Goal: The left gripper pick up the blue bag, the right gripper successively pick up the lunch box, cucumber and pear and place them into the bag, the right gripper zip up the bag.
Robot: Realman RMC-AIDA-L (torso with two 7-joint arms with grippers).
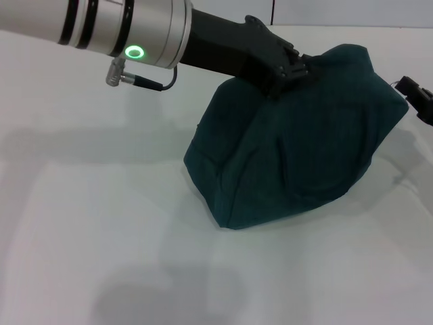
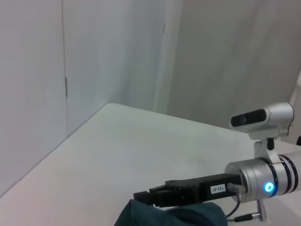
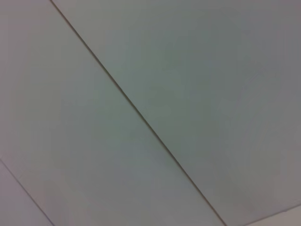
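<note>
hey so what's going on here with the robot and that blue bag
The left gripper is at the top of the blue bag, which sits slumped on the white table. The right gripper is at the bag's far right edge, by its top corner. No lunch box, cucumber or pear is in view, so any packing cannot be checked from here.

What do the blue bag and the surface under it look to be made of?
The blue bag looks like soft matte woven fabric: it slumps, creases and folds where the left end effector meets its top. The table seems a smooth, hard white surface, perhaps laminate, showing soft shadows and little shine.
</note>
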